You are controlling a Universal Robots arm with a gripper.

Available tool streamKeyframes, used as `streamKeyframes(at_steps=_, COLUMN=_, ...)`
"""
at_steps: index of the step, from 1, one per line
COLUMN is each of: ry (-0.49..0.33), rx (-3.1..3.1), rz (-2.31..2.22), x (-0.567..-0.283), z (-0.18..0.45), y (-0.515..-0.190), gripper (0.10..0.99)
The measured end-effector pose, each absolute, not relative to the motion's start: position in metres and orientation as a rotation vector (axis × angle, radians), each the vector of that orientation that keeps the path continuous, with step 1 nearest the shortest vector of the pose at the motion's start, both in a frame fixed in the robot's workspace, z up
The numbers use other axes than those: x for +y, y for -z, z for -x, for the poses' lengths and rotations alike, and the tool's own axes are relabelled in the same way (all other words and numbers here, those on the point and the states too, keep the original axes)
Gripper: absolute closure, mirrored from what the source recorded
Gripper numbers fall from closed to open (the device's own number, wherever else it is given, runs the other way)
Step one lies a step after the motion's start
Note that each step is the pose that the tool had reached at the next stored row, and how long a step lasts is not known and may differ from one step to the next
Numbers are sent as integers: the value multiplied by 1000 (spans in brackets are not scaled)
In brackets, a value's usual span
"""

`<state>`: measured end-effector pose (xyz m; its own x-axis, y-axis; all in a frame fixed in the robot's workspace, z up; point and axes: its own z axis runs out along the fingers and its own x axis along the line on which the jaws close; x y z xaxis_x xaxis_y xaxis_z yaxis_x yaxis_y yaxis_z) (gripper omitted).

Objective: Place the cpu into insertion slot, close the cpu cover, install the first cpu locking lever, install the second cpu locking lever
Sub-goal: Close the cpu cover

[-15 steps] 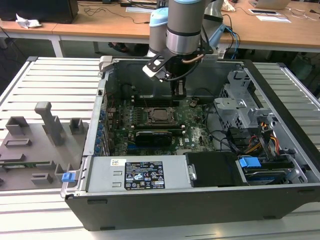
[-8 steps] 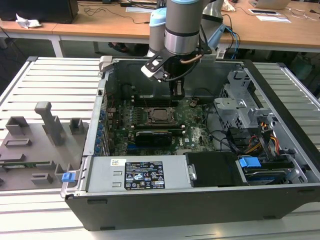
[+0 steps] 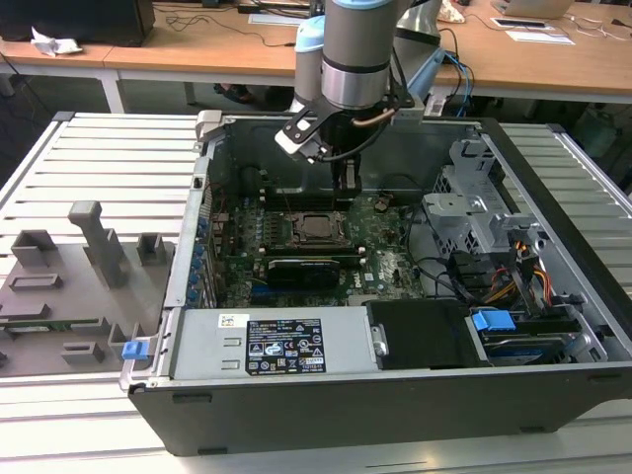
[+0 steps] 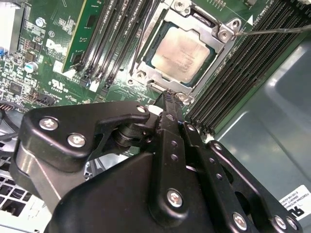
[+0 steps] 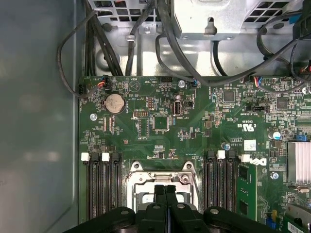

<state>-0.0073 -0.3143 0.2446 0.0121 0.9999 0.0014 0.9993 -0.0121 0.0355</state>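
End effector (image 5: 165,189) fingers pressed together, holding nothing. Hangs low inside computer case (image 3: 346,420). Tips just beside edge of insertion slot (image 3: 318,228). Cpu (image 4: 187,51) lies flat in slot. Cpu cover (image 4: 148,53) down around it, silver face showing through window.

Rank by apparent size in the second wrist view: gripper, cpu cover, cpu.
1. gripper, largest, though it sits nearest the camera, so that is inflated
2. cpu cover, framing the chip
3. cpu
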Motion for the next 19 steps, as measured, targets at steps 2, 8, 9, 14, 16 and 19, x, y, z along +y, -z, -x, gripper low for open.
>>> streamKeyframes(at_steps=2, ry=-40, rx=2191, rz=-2217, x=-314, z=9, y=-244, gripper=980)
streamKeyframes(at_steps=8, ry=-41, rx=2191, rz=-2217, x=-314, z=15, y=-241, gripper=980)
streamKeyframes(at_steps=9, ry=-41, rx=2191, rz=-2217, x=-314, z=16, y=-239, gripper=980)
streamKeyframes(at_steps=14, ry=-40, rx=2191, rz=-2217, x=-314, z=19, y=-238, gripper=980)
streamKeyframes(at_steps=16, ry=-41, rx=2191, rz=-2217, x=-314, z=20, y=-238, gripper=980)
streamKeyframes(at_steps=19, ry=-41, rx=2191, rz=-2217, x=-314, z=24, y=-237, gripper=980)
